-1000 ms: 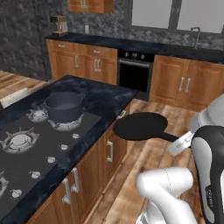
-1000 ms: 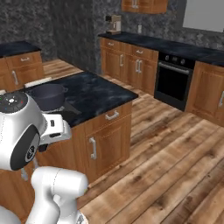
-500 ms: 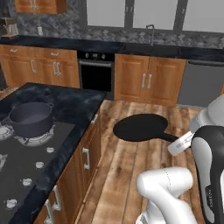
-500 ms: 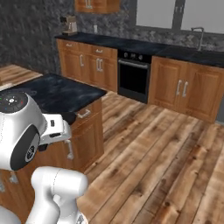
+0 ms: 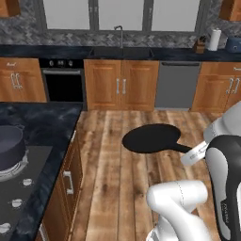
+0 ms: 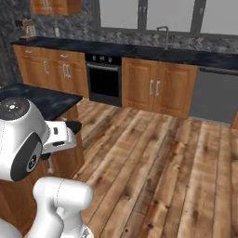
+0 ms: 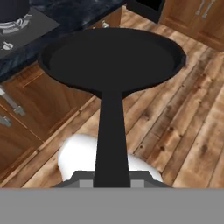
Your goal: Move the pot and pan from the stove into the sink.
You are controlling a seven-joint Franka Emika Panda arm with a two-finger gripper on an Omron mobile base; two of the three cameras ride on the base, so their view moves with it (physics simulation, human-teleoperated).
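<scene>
Hand view looks straight along the long handle of the pan (image 7: 111, 59), which runs up from between the fingers of the gripper (image 7: 112, 177), so the jaws are pinched tight on the handle's near end and the flat black dish hangs out level in front, well clear of the floor. Gripping that far back keeps the hand away from the dish itself, though I judge it leaves a lot of weight hanging far from the fingers, so a sudden swing could tilt it. In the left base view the pan (image 5: 153, 138) floats over open wooden floor, apart from the island counter (image 5: 42, 120) on the left, where the pot (image 5: 10, 143) sits on a burner of the stove (image 5: 19, 197), waiting its turn. The sink (image 5: 120, 51) lies in the dark counter along the back wall, under the curved faucet (image 5: 119, 34), with the oven (image 5: 63, 84) to its left and the dishwasher (image 5: 176, 84) to its right. Between pan and sink the floor is bare, so the way ahead looks free; the edges to mind are the island's near corner beside the pan and the front lip of the back counter, which the dish must pass above before it is lowered into a basin.
</scene>
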